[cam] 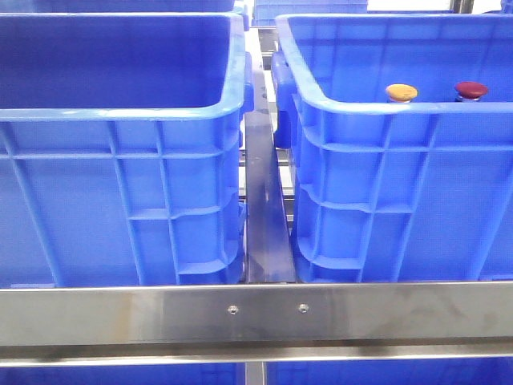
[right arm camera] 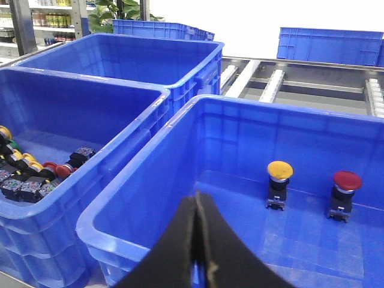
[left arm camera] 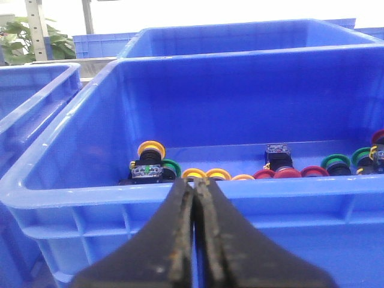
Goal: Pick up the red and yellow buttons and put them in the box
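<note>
A yellow button (cam: pixel 401 92) (right arm camera: pixel 279 180) and a red button (cam: pixel 470 90) (right arm camera: pixel 346 189) stand upright, side by side and apart, on the floor of the right blue box (cam: pixel 353 104) (right arm camera: pixel 288 110). Neither gripper shows in the front view. In the right wrist view my right gripper (right arm camera: pixel 197 199) is shut and empty, hanging over the near rim of that box, well short of both buttons. In the left wrist view my left gripper (left arm camera: pixel 195 183) is shut and empty, just outside the near wall of the left blue crate (left arm camera: pixel 90 195).
The left crate (cam: pixel 120 112) (right arm camera: pixel 90 80) holds several loose yellow, red and green buttons (left arm camera: pixel 207 174) (right arm camera: pixel 30 174). A narrow gap with a dark bar (cam: pixel 264 208) separates the two crates. A steel rail (cam: pixel 256 313) runs along the front. More blue crates and a roller conveyor (right arm camera: pixel 270 84) lie behind.
</note>
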